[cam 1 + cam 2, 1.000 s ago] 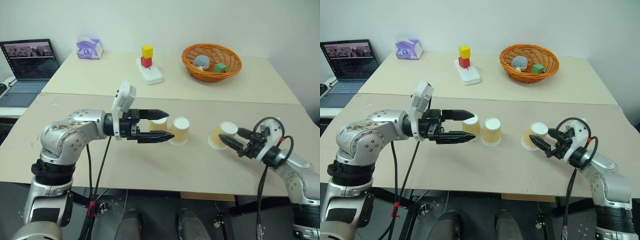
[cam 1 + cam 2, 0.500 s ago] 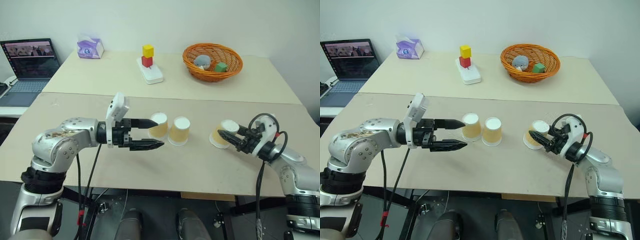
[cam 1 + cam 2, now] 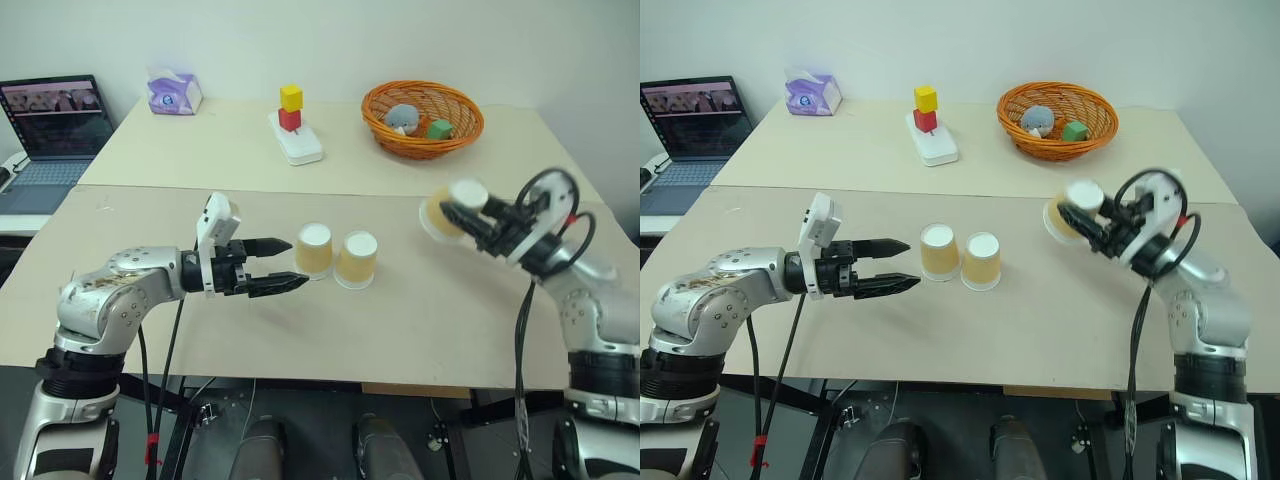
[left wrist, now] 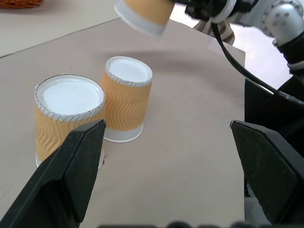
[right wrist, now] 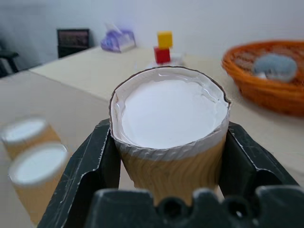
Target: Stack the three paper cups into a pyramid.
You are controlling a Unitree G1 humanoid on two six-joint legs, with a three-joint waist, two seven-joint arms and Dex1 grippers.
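Two paper cups (image 3: pixel 334 256) stand upside down, side by side and touching, on the near table (image 3: pixel 400 330), which is big and tan. Right behind it is a second table (image 3: pixel 200 150) of a paler, cream color. On that one sit an orange basket (image 3: pixel 423 118), a white block (image 3: pixel 297 140) with a red and a yellow cube on top, and a purple tissue pack (image 3: pixel 175 93); a laptop (image 3: pixel 45 125) sits off to the left.

**Open tabletop around the cup pair**

Two upside-down paper cups (image 3: pixel 335 255) stand touching, mid-table. Just to their left the left gripper (image 3: pixel 285 264), jaws spread, blocks that side. Bare table (image 3: pixel 420 320) lies right of and before them. Above them, air is free.
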